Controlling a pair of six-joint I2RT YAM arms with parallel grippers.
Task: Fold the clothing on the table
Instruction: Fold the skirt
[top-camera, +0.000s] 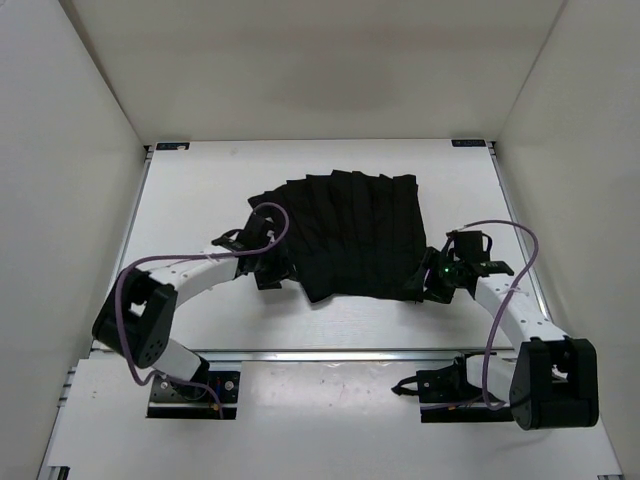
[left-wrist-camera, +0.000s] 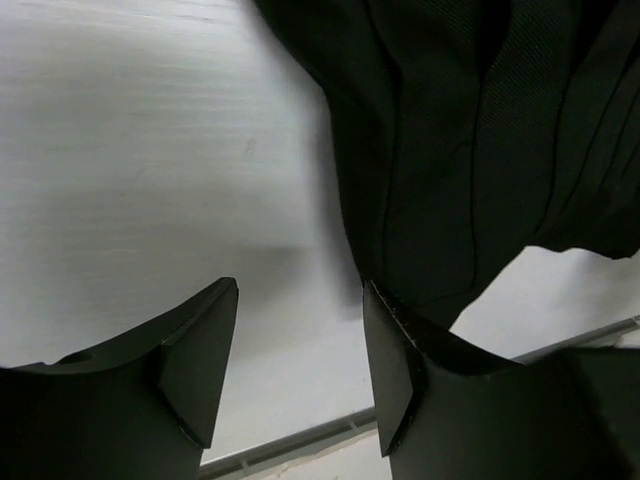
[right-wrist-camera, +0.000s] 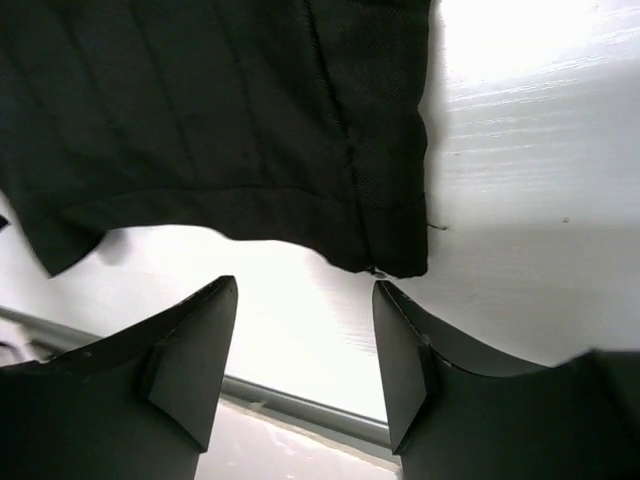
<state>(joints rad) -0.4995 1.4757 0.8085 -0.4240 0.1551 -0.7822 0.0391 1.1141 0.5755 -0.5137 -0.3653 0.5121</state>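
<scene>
Left claw (left-wrist-camera: 300, 300), right claw (right-wrist-camera: 306, 295) gape empty; black pleated fabric skirt (top-camera: 350, 230) lies crosswise between them on white flat desk (top-camera: 200, 190), hem corners just ahead.

Pale grey walls (top-camera: 300, 60) close in the back and both sides. One small dark label (top-camera: 172, 146) marks the far left corner, a second label (top-camera: 470, 144) the far right.

Clothing (top-camera: 350, 235) on table (top-camera: 200, 190) (roughly centred)

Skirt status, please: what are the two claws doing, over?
Left gripper open, empty, beside skirt. Right gripper open, empty, at its corner. Skirt flat on table. Nothing in the way.
</scene>
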